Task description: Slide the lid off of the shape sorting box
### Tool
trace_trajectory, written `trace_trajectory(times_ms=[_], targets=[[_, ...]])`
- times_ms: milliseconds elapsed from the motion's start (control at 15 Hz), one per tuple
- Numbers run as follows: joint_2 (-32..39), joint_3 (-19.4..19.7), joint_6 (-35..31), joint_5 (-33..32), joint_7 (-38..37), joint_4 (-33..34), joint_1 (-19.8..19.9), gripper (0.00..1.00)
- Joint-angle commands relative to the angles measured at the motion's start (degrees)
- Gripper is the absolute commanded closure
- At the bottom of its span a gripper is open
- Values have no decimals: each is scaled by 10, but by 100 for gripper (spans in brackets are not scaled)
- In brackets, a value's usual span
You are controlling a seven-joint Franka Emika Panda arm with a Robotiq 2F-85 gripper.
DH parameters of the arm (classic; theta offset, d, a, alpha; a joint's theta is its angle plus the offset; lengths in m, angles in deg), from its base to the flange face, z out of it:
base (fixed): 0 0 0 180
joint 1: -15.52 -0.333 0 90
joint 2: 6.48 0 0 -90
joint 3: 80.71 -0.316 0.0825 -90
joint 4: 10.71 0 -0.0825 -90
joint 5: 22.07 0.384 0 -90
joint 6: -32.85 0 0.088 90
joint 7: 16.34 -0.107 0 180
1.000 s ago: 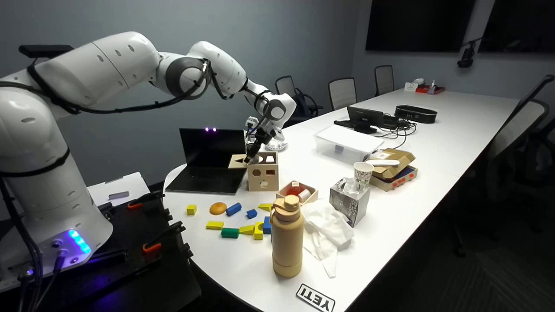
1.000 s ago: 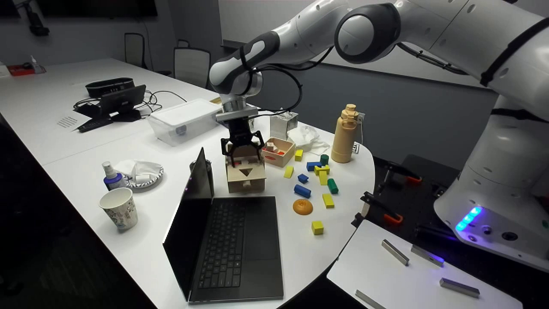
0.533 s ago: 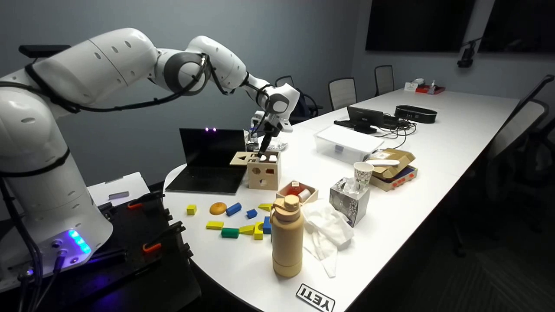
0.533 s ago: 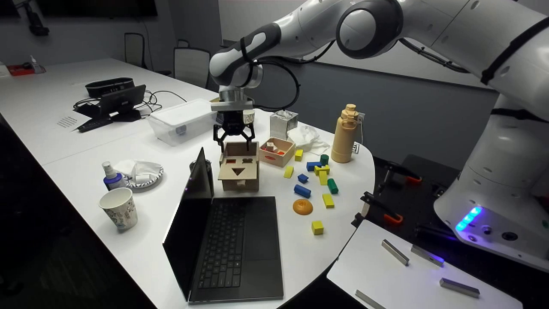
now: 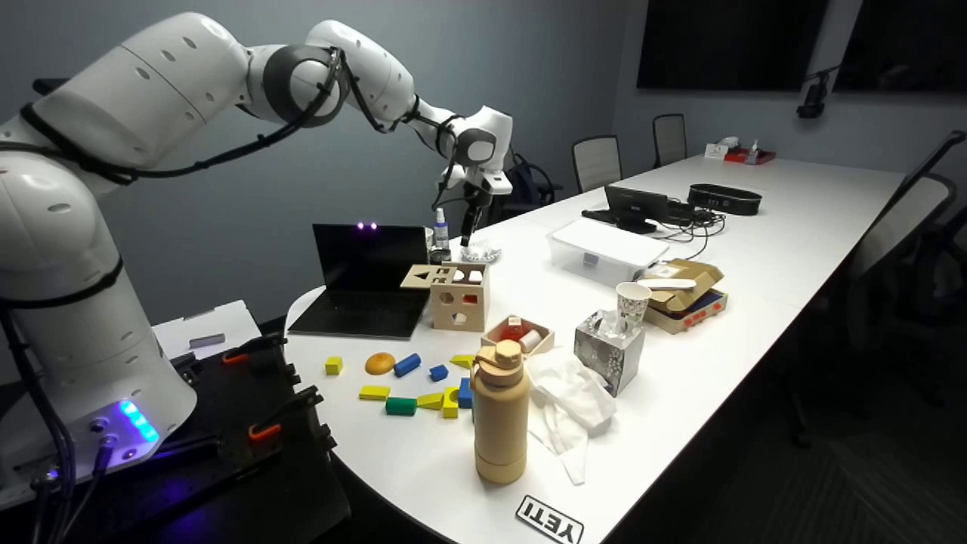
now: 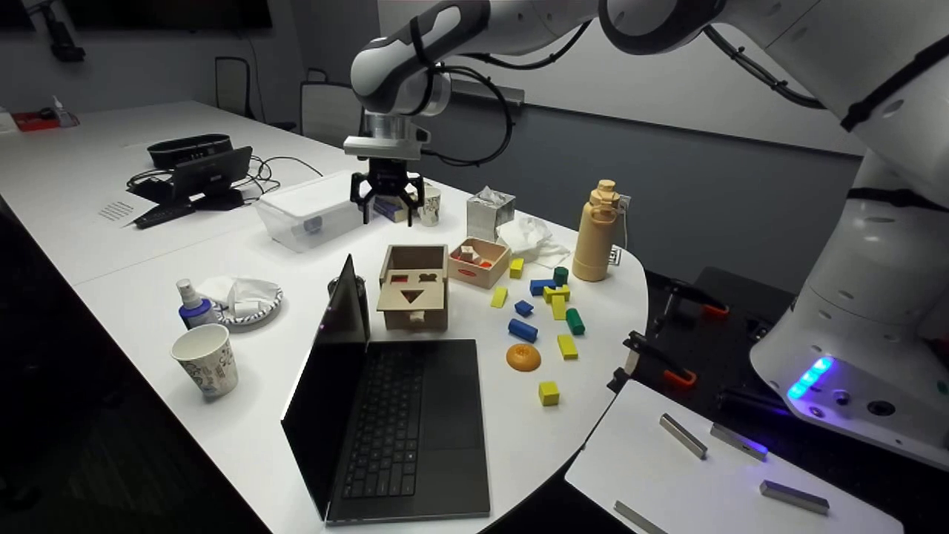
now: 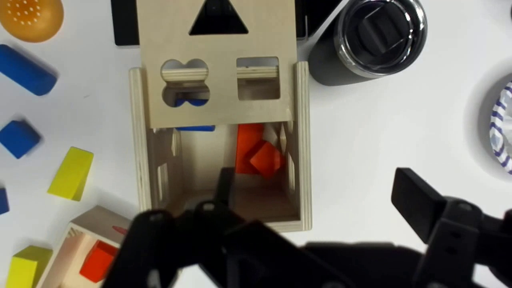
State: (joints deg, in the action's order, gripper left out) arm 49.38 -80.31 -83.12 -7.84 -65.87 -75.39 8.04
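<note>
The shape sorting box (image 6: 397, 321) is a pale wooden cube behind the laptop; it also shows in an exterior view (image 5: 476, 317) and the wrist view (image 7: 304, 160). Its lid (image 7: 224, 114) is a thin wooden panel with triangle, square and clover cut-outs. The lid lies between the side walls, pushed partway out towards the laptop, in both exterior views (image 5: 412, 283) (image 6: 390, 300). The box's other half is open, with red and blue blocks inside. My gripper (image 6: 388, 220) is open and empty above and beyond the box, touching nothing; its spread fingers show in the wrist view (image 7: 315, 174).
An open laptop (image 6: 415, 430) stands beside the box under the overhanging lid. A dark tumbler (image 7: 340, 60) is close to the box. A small wooden tray (image 6: 478, 276), loose blocks (image 6: 523, 330), a tan bottle (image 6: 593, 237) and a tissue box (image 6: 489, 215) are nearby.
My gripper has risen from the lid and moved away from it, fingers apart throughout. The box shifted slightly about a second ago; the lid's overhang looks much the same.
</note>
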Motion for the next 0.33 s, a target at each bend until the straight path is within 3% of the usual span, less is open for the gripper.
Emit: trace_trajectory(times_ms=[0, 267], targets=[[-88, 14, -43, -18, -36, -111, -22, 0], [-130, 16, -59, -32, -49, -165, -29, 0]])
